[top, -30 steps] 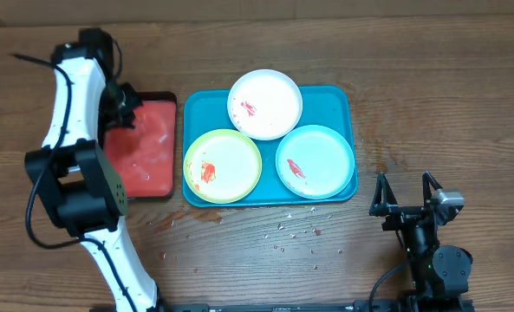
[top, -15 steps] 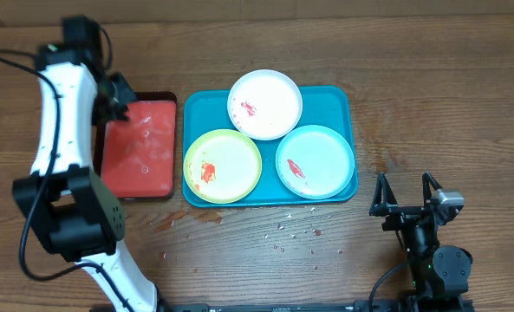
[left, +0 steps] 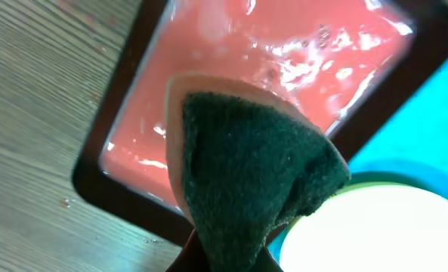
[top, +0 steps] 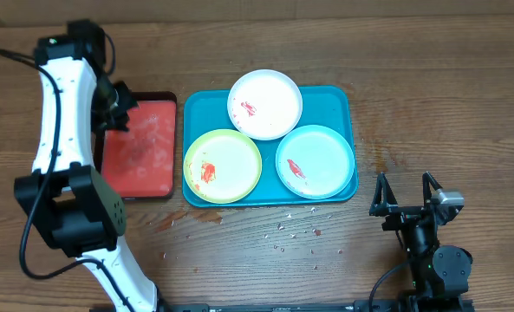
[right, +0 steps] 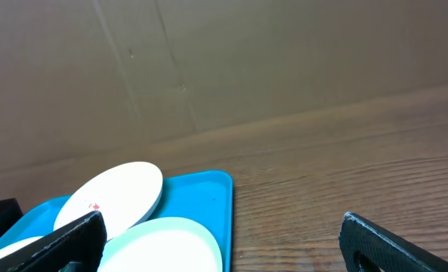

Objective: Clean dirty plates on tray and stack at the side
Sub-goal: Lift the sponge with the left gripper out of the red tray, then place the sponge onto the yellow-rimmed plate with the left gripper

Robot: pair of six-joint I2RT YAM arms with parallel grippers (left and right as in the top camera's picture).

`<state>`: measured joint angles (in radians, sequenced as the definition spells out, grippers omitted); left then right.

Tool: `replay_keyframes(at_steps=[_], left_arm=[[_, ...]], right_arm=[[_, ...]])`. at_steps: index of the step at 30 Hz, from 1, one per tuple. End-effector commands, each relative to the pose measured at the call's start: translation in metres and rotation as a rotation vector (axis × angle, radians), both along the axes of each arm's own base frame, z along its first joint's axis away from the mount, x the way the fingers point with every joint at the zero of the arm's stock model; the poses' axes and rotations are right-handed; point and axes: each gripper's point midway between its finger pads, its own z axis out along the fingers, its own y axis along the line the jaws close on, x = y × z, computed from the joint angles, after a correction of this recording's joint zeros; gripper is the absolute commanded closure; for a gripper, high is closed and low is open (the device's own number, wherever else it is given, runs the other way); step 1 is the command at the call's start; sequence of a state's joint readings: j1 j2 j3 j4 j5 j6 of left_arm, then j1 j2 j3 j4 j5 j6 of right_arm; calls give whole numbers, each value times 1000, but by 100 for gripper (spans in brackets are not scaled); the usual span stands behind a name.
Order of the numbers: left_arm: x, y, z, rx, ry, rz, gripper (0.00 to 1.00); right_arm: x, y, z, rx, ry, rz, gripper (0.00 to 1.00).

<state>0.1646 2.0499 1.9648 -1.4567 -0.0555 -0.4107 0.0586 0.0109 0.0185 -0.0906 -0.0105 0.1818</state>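
Currently: scrub not yet begun

Overhead: three smeared plates (top: pixel 265 104) on teal tray (top: pixel 330 94), mid-tabletop; left gripper (top: pixel 120 111) over red tray's (top: pixel 144 165) far-left corner.
Left wrist: clamped on sponge (left: pixel 246 181).
Right wrist: right gripper (right: pixel 220 238) wide, empty.
Plates probably light, stiff, slick; pinch rims.

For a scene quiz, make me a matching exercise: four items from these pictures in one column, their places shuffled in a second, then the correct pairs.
Items
1. white plate
2. yellow-green plate
3. pale green plate
4. scouring sponge

Places
A. near right corner of the teal tray
B. in the left end effector, over the red tray
C. far edge of the teal tray, overlapping its rim
D. near left corner of the teal tray

Pairs: 1-C, 2-D, 3-A, 4-B
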Motion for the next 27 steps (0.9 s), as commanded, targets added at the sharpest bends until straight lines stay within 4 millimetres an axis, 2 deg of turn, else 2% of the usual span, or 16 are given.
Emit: replay_keyframes(at_steps=[1, 5, 6, 8, 11, 13, 16, 18, 21, 24, 26, 27], left_arm=[[-7, -6, -7, 27, 29, -42, 96], [-10, -10, -70, 40, 47, -61, 96], [-15, -12, -82, 28, 64, -62, 96], [-23, -13, -89, 12, 87, -59, 96], [-21, -9, -70, 12, 91, -49, 96], [-17, -8, -40, 8, 81, -44, 96], [-16, -14, -4, -24, 63, -46, 96], [-16, -30, 21, -91, 36, -91, 96], [-13, -71, 47, -225, -34, -253, 96], [-23, -109, 56, -293, -32, -382, 96], [-36, -138, 53, -302, 19, -458, 96], [-39, -145, 51, -304, 31, -478, 96]], right_arm=[[0, -3, -2, -7, -5, -15, 0], [0, -3, -2, -7, -4, -15, 0], [0, -3, -2, -7, -5, -15, 0], [0, -3, -2, -7, -5, -15, 0], [0, -3, -2, -7, -5, -15, 0], [0, -3, -2, -7, -4, -15, 0], [0, -3, -2, -7, -5, -15, 0], [0, -3, -2, -7, -4, -15, 0], [0, -3, -2, -7, -4, -15, 0], [0, -3, -2, -7, -5, -15, 0], [0, -3, -2, -7, -4, -15, 0], [0, -3, -2, -7, -5, -15, 0]])
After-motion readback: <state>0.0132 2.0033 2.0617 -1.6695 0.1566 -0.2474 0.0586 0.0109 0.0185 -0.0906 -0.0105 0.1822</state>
